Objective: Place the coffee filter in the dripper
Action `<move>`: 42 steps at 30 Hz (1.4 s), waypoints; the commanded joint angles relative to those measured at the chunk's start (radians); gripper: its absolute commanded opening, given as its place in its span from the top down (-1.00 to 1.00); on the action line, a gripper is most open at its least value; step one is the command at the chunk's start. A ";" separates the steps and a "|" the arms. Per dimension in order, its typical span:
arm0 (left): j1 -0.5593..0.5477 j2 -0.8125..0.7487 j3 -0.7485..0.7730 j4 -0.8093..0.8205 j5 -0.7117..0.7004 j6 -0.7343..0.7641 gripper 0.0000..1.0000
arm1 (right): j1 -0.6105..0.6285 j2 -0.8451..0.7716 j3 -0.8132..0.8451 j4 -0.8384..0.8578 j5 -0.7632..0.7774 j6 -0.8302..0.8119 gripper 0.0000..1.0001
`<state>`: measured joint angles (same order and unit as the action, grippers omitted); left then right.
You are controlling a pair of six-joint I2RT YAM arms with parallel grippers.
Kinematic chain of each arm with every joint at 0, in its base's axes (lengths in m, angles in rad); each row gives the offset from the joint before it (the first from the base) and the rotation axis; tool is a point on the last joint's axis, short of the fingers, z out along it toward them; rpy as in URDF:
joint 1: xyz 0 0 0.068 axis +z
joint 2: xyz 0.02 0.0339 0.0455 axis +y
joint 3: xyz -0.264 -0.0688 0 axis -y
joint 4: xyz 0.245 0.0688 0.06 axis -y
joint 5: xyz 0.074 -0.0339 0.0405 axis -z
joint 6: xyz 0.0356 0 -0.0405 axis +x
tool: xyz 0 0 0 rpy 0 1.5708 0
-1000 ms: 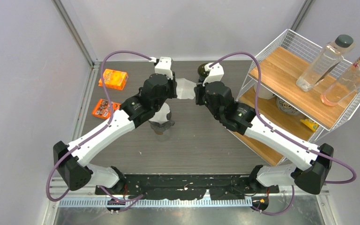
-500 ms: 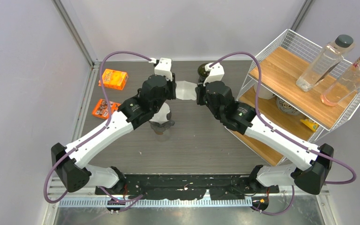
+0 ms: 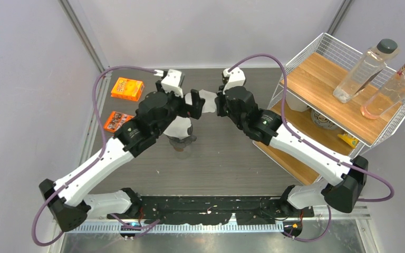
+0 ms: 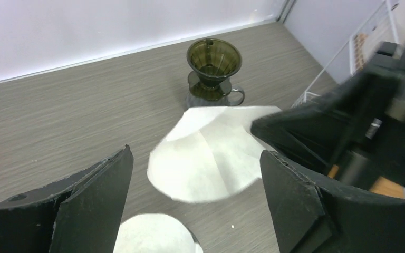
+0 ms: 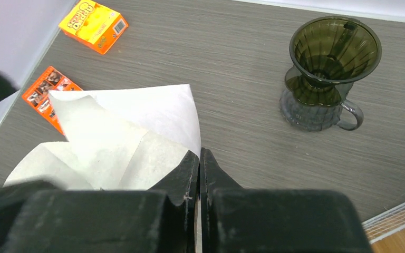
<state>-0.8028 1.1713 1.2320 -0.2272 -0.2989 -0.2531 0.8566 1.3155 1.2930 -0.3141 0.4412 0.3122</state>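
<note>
The white paper coffee filter (image 5: 121,132) hangs above the table, its corner pinched in my shut right gripper (image 5: 199,154). In the top view the filter (image 3: 208,100) sits between both wrists. My left gripper (image 4: 196,154) stands wide open just in front of the filter (image 4: 211,153), touching nothing; from above the left gripper (image 3: 194,106) is just left of the paper. The dark green glass dripper (image 5: 331,55) stands upright on a clear glass mug beyond the filter, empty, and shows in the left wrist view too, dripper (image 4: 214,62). From above the right wrist hides it.
A stack of white filters (image 3: 180,128) sits on a stand under the left arm. Two orange boxes (image 3: 127,88) (image 3: 117,121) lie at the table's left. A wire rack (image 3: 321,50) with wooden shelves and two bottles (image 3: 366,68) stands at the right.
My left gripper has opened wide, let go of the filter and drawn back to the left. The right gripper stays shut on the filter and has shifted slightly left.
</note>
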 commanded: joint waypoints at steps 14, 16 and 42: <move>0.276 -0.341 -0.287 0.129 0.022 -0.126 -0.99 | -0.154 0.405 0.589 -0.391 0.155 0.128 0.89; 0.301 -0.347 -0.305 0.131 0.037 -0.126 -0.99 | -0.178 0.451 0.656 -0.420 0.183 0.139 0.89; 0.358 -0.358 -0.376 0.165 0.070 -0.132 -0.99 | -0.375 0.670 0.827 -0.551 0.105 0.225 0.86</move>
<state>-0.4511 0.8219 0.8604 -0.1238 -0.2420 -0.3855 0.5037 1.9808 2.0842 -0.8627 0.5705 0.5045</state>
